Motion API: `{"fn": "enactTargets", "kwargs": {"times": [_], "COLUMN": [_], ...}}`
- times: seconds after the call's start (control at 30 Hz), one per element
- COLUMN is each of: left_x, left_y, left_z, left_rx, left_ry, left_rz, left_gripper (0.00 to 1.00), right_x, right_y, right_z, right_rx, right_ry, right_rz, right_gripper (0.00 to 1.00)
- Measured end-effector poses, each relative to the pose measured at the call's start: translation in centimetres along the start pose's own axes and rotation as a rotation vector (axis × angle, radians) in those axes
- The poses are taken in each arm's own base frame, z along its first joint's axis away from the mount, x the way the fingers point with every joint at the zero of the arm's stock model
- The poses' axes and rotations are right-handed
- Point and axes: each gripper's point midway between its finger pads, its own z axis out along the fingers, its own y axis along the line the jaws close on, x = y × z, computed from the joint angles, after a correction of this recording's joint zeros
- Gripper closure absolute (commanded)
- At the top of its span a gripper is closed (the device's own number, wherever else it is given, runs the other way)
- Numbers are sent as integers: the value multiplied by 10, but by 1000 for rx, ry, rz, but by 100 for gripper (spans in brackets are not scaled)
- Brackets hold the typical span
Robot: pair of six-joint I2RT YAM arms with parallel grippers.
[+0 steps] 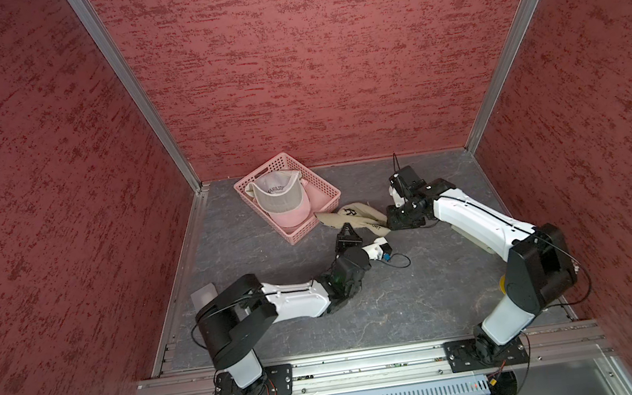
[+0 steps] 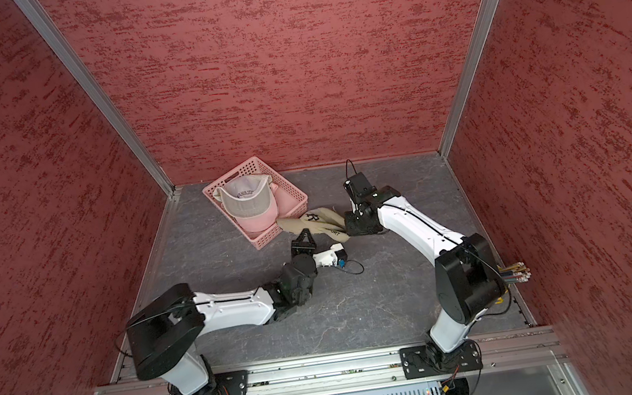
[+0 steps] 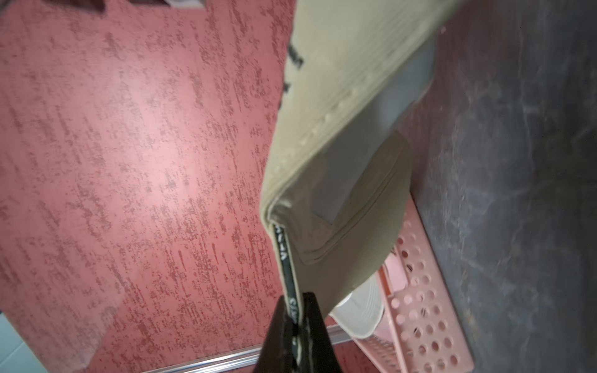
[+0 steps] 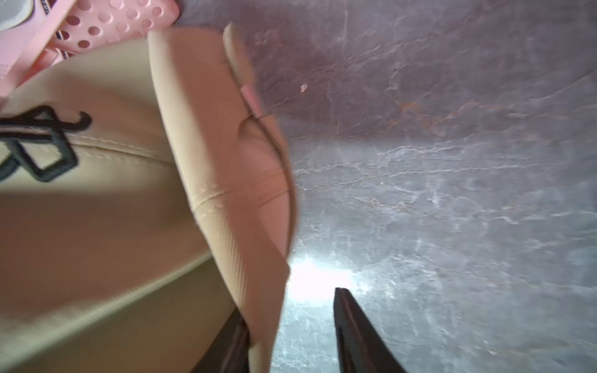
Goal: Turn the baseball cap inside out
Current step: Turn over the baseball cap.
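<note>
The tan baseball cap (image 1: 351,219) with black lettering hangs stretched between both grippers, just in front of the pink basket; it also shows in the other top view (image 2: 319,221). My left gripper (image 1: 346,231) (image 3: 298,318) is shut on the cap's edge (image 3: 339,113), pinching the black-taped inner band. My right gripper (image 1: 389,219) (image 4: 290,303) is at the cap's other end. Its jaws stand apart: a fold of the cap (image 4: 129,226) lies against one finger, and bare floor shows between the fold and the other finger.
A pink perforated basket (image 1: 258,169) (image 2: 227,177) at the back holds a white and pink cap (image 1: 281,199). A bundle of coloured sticks (image 2: 518,271) lies behind the right arm's elbow. A pale card (image 1: 204,296) sits at the floor's left edge.
</note>
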Motion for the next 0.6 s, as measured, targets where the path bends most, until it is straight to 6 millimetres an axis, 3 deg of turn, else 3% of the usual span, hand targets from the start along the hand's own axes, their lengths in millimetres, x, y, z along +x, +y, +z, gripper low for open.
{"fn": "enactTargets", "kwargs": {"times": [0.1, 0.17, 0.2, 0.3, 0.43, 0.53, 0.6], "left_x": [9, 17, 23, 40, 58, 72, 78], "left_y": [31, 40, 40, 29, 4, -12, -10], "left_z": [-7, -20, -27, -39, -51, -63, -69], "left_rx": [131, 219, 286, 480, 741, 908, 972], "left_ry": [-23, -48, -55, -43, 11, 61, 64], "left_rz": [-227, -340, -402, -553, -758, -901, -999], "left_gripper": [100, 100, 100, 100, 100, 100, 100], "right_x": [0, -8, -15, -36, -62, -61, -50], "right_y": [20, 37, 43, 47, 38, 38, 45], "right_z": [0, -8, -15, -40, -95, -128, -136], "right_rx": [-133, -224, -255, -299, -347, -380, -418], "right_ry": [-40, -86, -119, -231, -438, -566, -608], "right_rz": [11, 3, -10, -32, -90, -207, -313], "right_gripper": [58, 43, 30, 19, 17, 18, 18]}}
